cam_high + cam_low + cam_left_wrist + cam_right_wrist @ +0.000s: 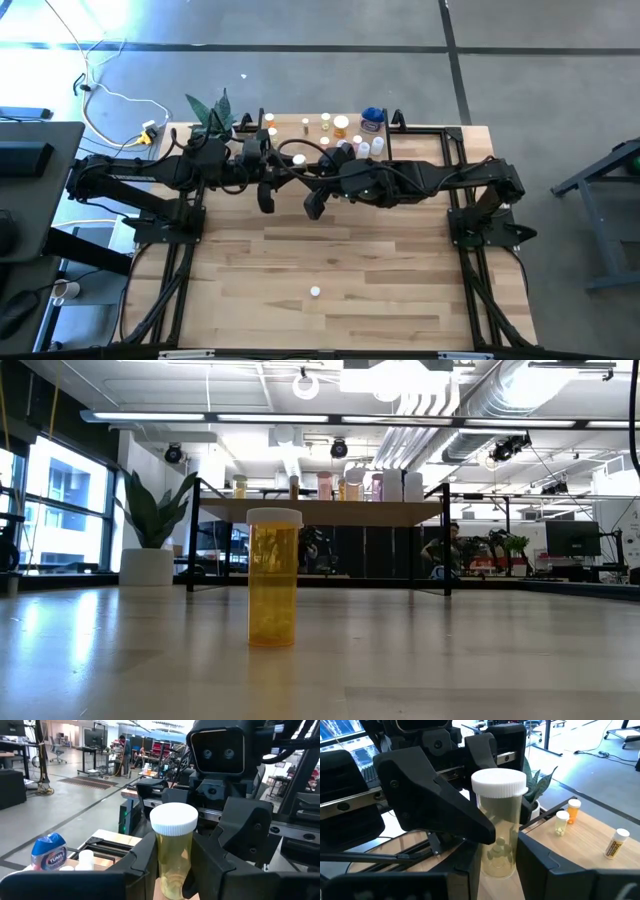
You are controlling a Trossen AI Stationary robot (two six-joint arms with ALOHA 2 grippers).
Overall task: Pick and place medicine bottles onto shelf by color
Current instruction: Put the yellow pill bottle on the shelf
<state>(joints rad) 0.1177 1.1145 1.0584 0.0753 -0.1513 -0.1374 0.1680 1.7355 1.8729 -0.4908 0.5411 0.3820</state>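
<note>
Handover step, mid-air over the desk (330, 270) centre: left gripper (172, 857) and right gripper (495, 865) both have jaws clamped on one white-capped yellow pill bottle (173, 850), so next one must let go w/o tipping it, then carry to the shelf (330, 135), w/ free room left.
</note>
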